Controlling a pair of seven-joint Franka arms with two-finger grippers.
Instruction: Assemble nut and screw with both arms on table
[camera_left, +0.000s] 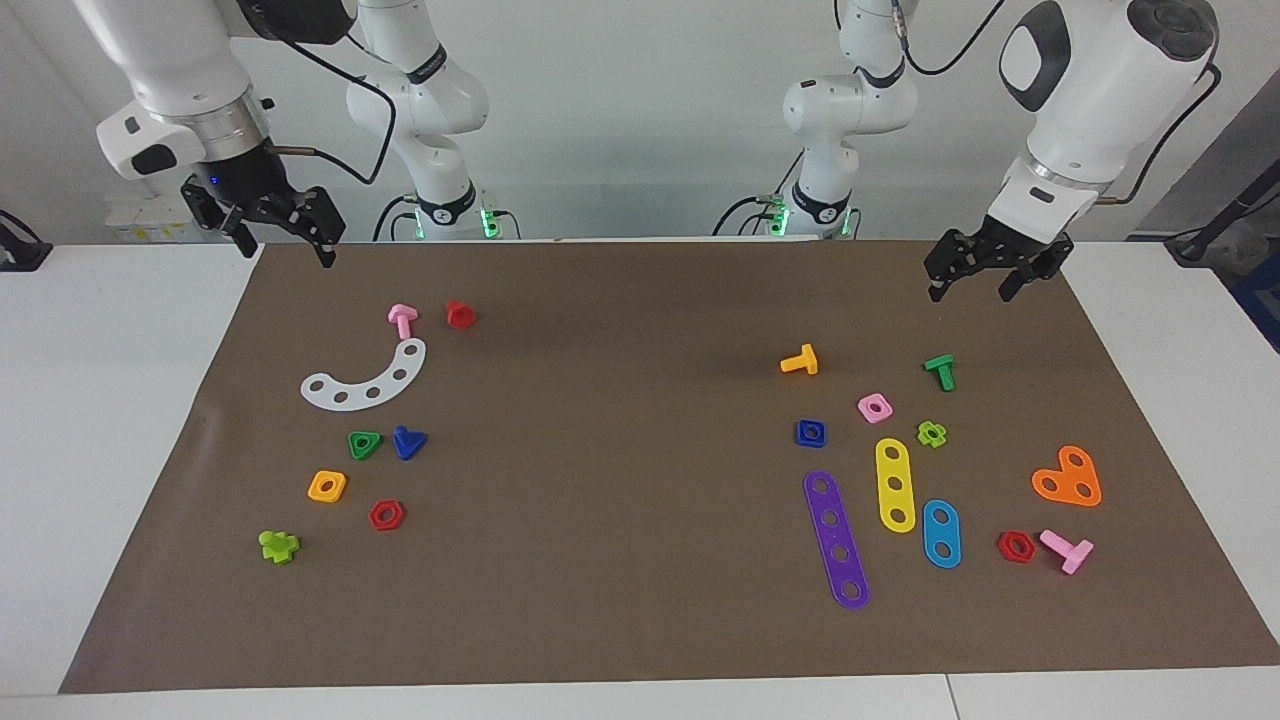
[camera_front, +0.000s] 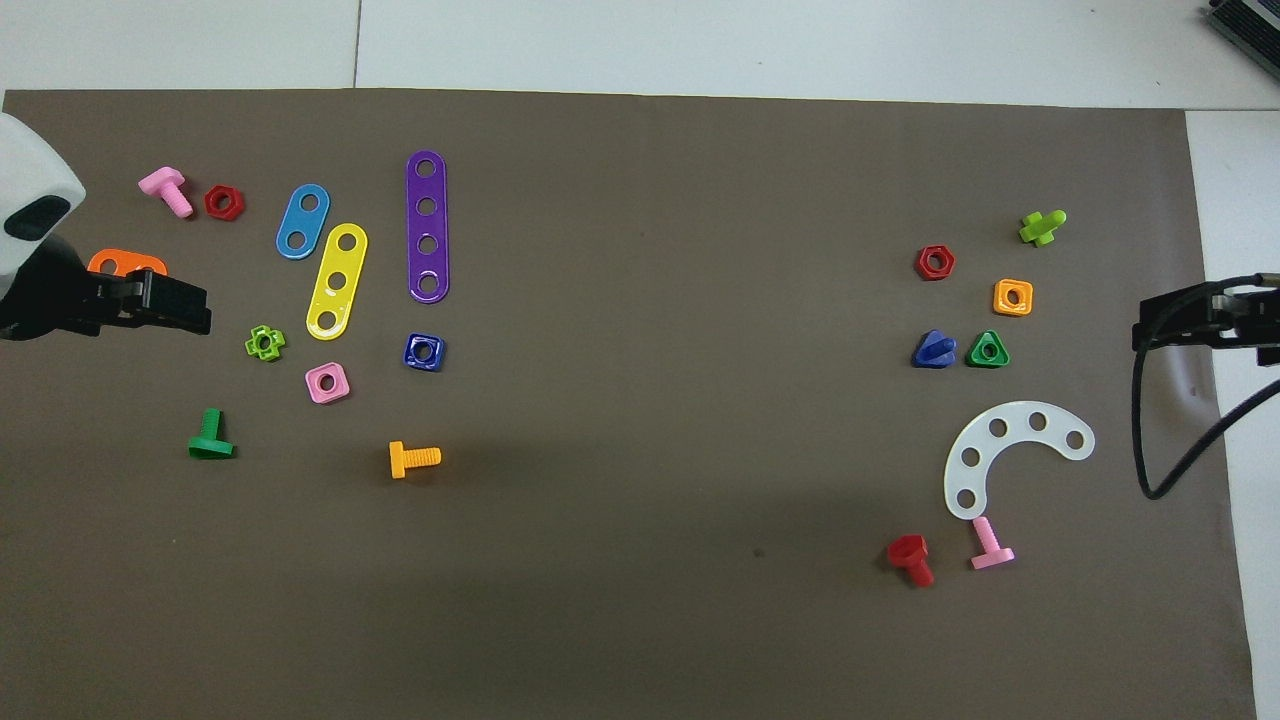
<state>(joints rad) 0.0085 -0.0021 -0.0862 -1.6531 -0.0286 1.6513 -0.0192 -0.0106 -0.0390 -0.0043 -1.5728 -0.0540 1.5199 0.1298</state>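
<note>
Grippers: we see left gripper (camera_left: 970, 276) and right gripper (camera_left: 283, 236) released, empty, raised at the table's (camera_left: 130, 420) ends.
Parts: blue square nut (camera_left: 810, 433) and blue triangular screw (camera_left: 408, 441) lie well apart, one per arm, we judge.

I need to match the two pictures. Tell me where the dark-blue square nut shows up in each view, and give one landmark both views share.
Facing view: the nut lies right of centre, just above the top end of the purple four-hole strip.
Overhead view: the nut lies left of centre, just below the bottom end of the purple four-hole strip.
Shared landmark: the purple four-hole strip; the nut sits off its end nearer the robots.
</note>
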